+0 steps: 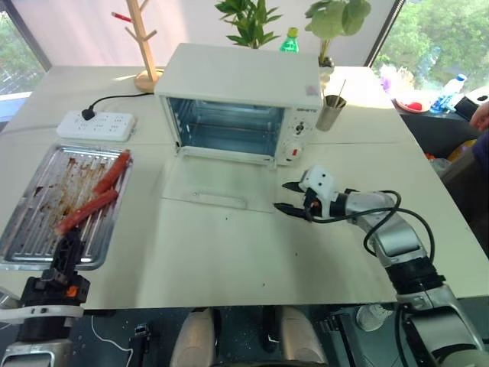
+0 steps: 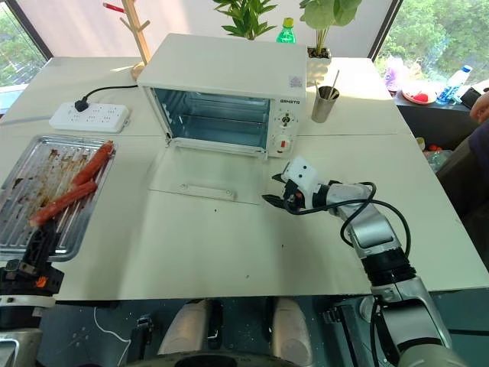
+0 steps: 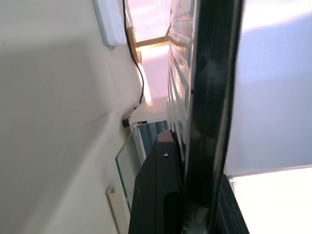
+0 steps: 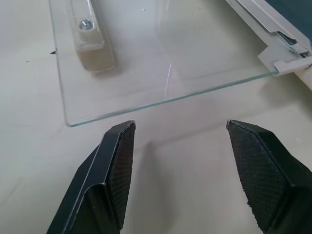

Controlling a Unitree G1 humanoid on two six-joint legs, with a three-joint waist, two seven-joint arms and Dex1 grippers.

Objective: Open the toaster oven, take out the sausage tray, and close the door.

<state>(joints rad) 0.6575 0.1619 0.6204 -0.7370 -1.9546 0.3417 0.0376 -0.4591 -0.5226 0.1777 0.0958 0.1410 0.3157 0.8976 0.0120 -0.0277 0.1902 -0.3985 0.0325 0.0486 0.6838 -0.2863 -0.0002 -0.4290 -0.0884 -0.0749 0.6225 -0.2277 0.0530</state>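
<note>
the door (image 1: 218,191) lies flat open on the table (image 1: 229,260) in front of the oven (image 1: 237,103), its long axis running nine to three, handle (image 1: 219,199) on the near edge. the right gripper (image 1: 294,197), fingers apart and empty, sits just off the door's right edge, pointing toward nine o'clock; the glass lies at about ten o'clock from it. it is clearly the nearer arm for lifting the door shut. the tray (image 1: 30,241), with two sausages (image 1: 95,195), is held up above the table's left side, long axis twelve to six, its near rim clamped in the left gripper (image 1: 65,256).
</note>
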